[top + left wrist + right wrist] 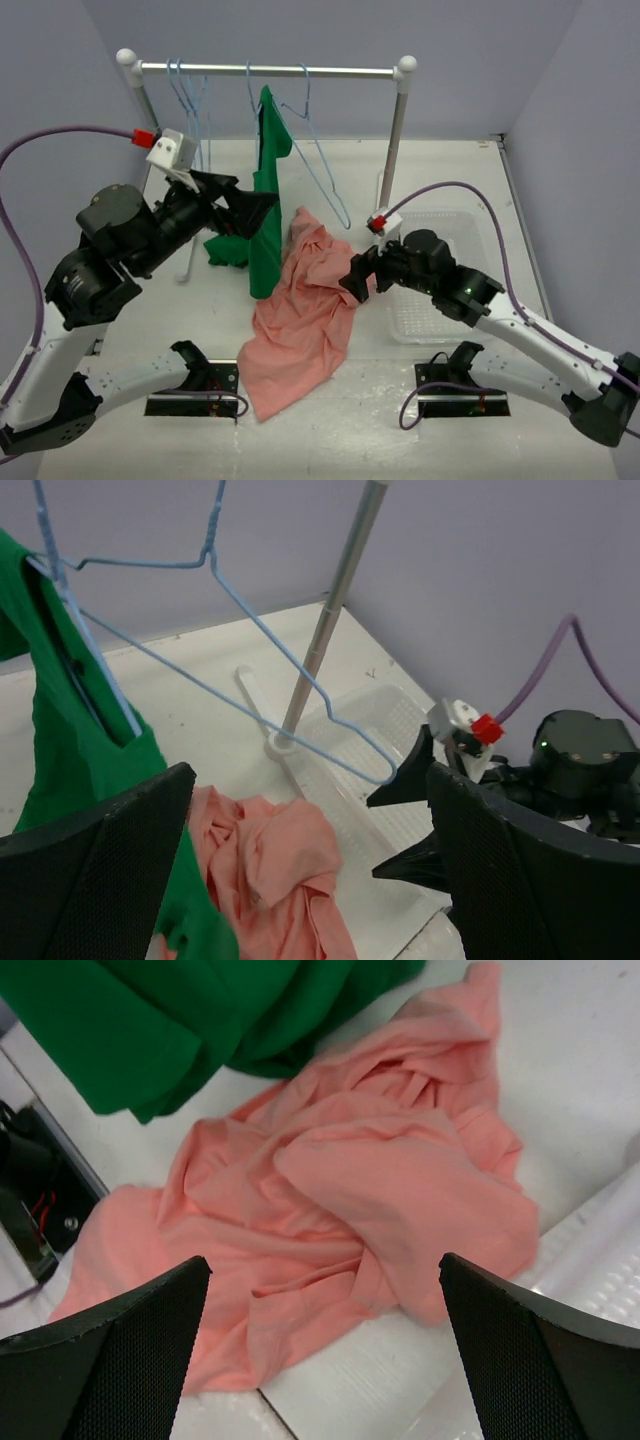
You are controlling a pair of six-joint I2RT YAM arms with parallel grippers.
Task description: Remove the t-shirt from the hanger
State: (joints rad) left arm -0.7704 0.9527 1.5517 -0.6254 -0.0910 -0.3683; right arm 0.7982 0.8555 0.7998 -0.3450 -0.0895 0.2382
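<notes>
T-shirt (300, 320) lies crumpled on bench (330, 450), directly under R gripper (352, 278) and below-right of L gripper (268, 205). Hanger (255, 617) hangs bare just ahead of L gripper. Both grippers wide open, holding nothing. Not done yet: lower R gripper to grasp t-shirt.

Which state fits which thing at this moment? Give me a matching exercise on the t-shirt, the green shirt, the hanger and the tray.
Things:
1. t-shirt
2. green shirt
3. hanger
4. tray

States:
a. hangs from the rail with nothing on it
b. lies crumpled on the table
c. hangs from the rail, draped downward
d. see-through plastic, flat on the table

Pairs: 1-b, 2-c, 3-a, 4-d
</notes>
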